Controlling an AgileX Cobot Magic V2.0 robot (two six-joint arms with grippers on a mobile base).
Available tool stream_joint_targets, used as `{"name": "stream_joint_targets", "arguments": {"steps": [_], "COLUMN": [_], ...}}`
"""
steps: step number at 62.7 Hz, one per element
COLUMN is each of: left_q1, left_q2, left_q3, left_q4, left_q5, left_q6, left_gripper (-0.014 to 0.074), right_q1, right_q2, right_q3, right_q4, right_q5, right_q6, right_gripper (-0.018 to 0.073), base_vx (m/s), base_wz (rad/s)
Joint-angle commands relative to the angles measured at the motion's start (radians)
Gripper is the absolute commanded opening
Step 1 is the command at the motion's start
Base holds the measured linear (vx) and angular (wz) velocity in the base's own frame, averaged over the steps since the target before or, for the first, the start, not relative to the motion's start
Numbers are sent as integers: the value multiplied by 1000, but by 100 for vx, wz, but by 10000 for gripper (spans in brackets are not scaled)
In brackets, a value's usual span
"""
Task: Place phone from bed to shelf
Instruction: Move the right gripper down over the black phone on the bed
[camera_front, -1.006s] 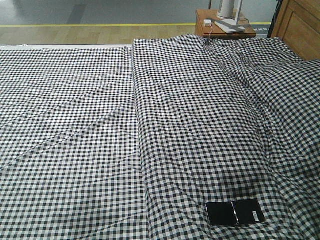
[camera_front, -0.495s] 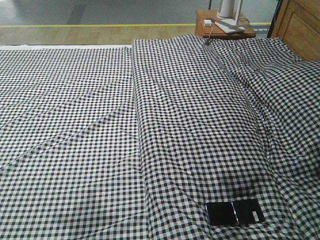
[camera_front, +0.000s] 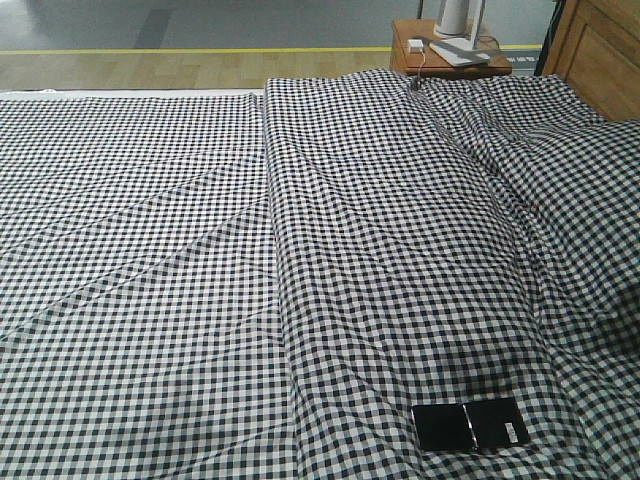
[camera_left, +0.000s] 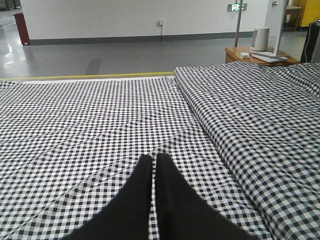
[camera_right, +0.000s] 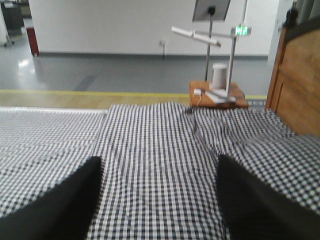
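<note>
Bed (camera_front: 150, 250): fills most of the front view, covered in black-and-white small-check cloth. A raised, doubled layer of the cloth runs from the far edge toward the camera, right of centre.
Floor (camera_front: 200, 25): grey beyond the bed, with a yellow line and a strip of pale wood just before the cloth.
Headboard (camera_front: 600, 60): light brown wood panels at the upper right corner, against the bed.
Nightstand (camera_front: 402, 58): small and brown, beyond the bed's far edge and beside the headboard. It carries a white stand and a small white box (camera_front: 415, 44).
Right gripper (camera_right: 159, 165): low over the checked cloth, its two dark fingers (camera_right: 75, 200) spread wide apart with nothing between them.
Left gripper (camera_left: 153, 159): low over the flat left part of the bed, its dark fingers (camera_left: 132, 200) pressed almost together, only a sliver of cloth showing between them.
Phone (camera_front: 470, 425): glossy black, opened flat with a crease down its middle. It lies free on the bed at the near edge of the front view, right of centre.
Sticker (camera_front: 519, 434): tiny and white, on the phone's right half.
</note>
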Motion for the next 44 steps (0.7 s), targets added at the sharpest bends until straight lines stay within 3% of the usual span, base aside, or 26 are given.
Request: {"name": "stream_joint_targets", "arguments": {"steps": [1,6,12,44], "left_q1": [-2,-2,-2,-2], "left_q2": [-6,-6,-6,-6], "left_q3": [1,1,1,1], "left_q4": [-6,-6,-6,-6], "left_q5": [-77,-77,-77,-77], "left_q6": [-4,-4,-4,-4], "left_gripper": [1,1,1,1], "right_q1": [-6,-6,-6,-6], "right_q2": [43,71,100,127], "right_q3": [-33,-33,-33,-33], "right_q4": [-5,-5,-5,-5], "right_q5": [-67,-68,-72,-146], "right_q6": [3,3,3,3], "right_gripper": [638,706,723,618], "base_vx": [0,0,0,0], "base_wz": [0,0,0,0]}}
